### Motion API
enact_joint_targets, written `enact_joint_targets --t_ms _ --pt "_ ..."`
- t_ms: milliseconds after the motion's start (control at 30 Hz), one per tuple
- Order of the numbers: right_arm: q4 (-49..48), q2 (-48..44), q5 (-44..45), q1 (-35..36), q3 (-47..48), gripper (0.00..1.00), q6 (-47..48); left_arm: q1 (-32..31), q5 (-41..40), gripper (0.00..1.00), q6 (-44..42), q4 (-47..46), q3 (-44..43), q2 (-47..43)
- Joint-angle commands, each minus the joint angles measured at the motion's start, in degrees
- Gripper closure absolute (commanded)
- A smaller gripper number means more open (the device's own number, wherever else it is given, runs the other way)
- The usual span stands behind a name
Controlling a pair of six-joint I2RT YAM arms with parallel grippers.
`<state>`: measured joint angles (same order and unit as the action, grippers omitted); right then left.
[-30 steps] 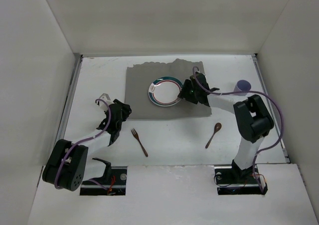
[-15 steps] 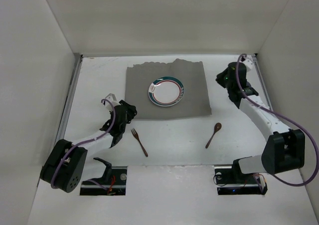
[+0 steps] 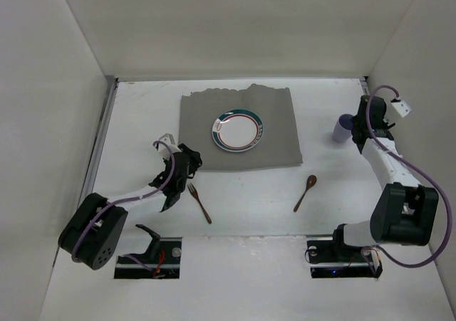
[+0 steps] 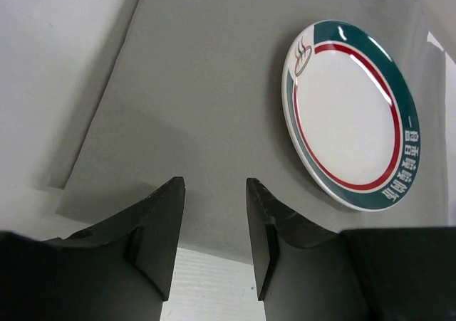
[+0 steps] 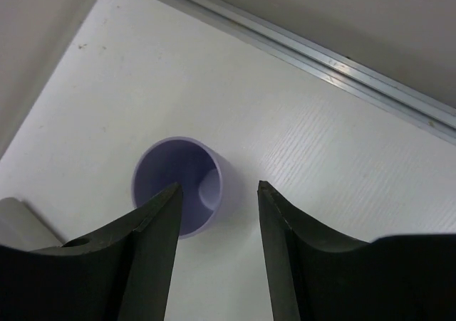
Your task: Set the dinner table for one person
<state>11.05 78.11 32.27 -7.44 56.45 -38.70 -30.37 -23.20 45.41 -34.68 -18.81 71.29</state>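
Having left the plate (image 3: 237, 129), the right gripper (image 5: 218, 186) is hovering, jaws parted and empty, over the purple cup (image 5: 167, 171) at the plate's three o'clock on the dinner table (image 3: 142, 114) (probably the next pick), while the left gripper (image 4: 214, 186), likewise parted and empty, is nearing the fork (image 3: 199, 203).

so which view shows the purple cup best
The right wrist view: it looks down into the purple cup, most of its rim and its inside plain, upright on the table. The top view shows it small, beside the right gripper. The left wrist view misses it.
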Motion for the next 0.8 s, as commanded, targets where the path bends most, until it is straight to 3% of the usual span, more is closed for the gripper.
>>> enact_joint_targets --t_ms 0,267,333,400,467,633,767 --pt "0.73 3.88 -2.81 -0.78 2.79 0.48 0.82 -0.52 -1.15 0.62 -0.85 -3.56 -2.02 0.78" --pt "-0.32 10.04 -3.88 -0.86 2.79 0.55 0.20 0.62 -0.97 0.62 -0.50 -3.56 -1.06 -0.97" --pt "-1.38 10.84 -4.50 -1.13 2.27 0.65 0.20 0.62 -0.79 0.62 -0.41 -3.56 -1.32 -0.10" --pt "-2.26 11.19 -4.85 -0.95 2.18 0.81 0.20 0.62 -0.27 0.62 -0.23 -3.56 -1.49 0.43" --pt "-2.17 10.06 -3.45 -0.78 2.00 0.89 0.55 0.10 -0.35 0.62 -0.14 -3.56 -1.76 0.69" --pt "-2.52 6.10 -0.10 5.80 5.85 0.90 3.97 0.09 -0.18 0.62 -0.06 -3.64 -2.11 1.84" --pt "-2.35 8.80 -2.29 13.79 14.28 0.90 8.72 0.18 -0.79 0.62 -0.41 -3.73 -2.28 2.54"
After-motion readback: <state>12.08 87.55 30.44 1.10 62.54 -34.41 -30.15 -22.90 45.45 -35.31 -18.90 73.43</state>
